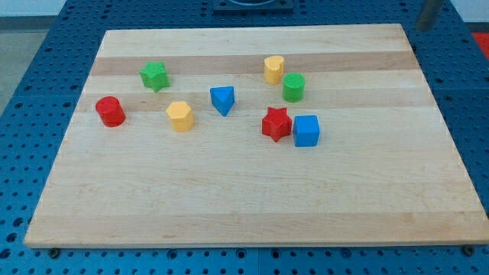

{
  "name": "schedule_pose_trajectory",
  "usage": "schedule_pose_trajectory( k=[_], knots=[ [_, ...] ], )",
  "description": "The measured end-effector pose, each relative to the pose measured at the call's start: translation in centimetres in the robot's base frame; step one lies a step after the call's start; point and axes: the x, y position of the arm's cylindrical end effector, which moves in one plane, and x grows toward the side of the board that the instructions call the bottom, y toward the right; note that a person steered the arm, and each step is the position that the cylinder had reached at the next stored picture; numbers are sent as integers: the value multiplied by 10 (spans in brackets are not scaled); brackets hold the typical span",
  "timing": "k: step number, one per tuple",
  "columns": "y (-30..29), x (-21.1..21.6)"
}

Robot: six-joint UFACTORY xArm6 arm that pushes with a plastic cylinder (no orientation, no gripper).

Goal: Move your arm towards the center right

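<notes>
A wooden board (252, 198) holds several blocks. My rod shows at the view's top right corner, and my tip (425, 28) is just beyond the board's top right corner, far from all blocks. The nearest blocks are a green cylinder (293, 87) and a yellow heart (273, 69), well to the tip's left. A red star (276, 124) touches a blue cube (306, 131) below them. A blue triangular block (222, 99) sits in the middle. A yellow hexagonal block (180, 116), a green star (154, 76) and a red cylinder (110, 111) lie at the left.
The board lies on a blue perforated table (466, 92) that shows on all sides. A dark fixture (248, 6) sits at the view's top middle, beyond the board's top edge.
</notes>
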Motion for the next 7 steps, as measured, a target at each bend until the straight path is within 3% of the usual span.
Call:
schedule_pose_trajectory(
  k=[2, 3, 4, 6, 7],
  knots=[
    [9, 0],
    [-2, 37],
    [-25, 66],
    [-137, 74],
    [-143, 74]
  ],
)
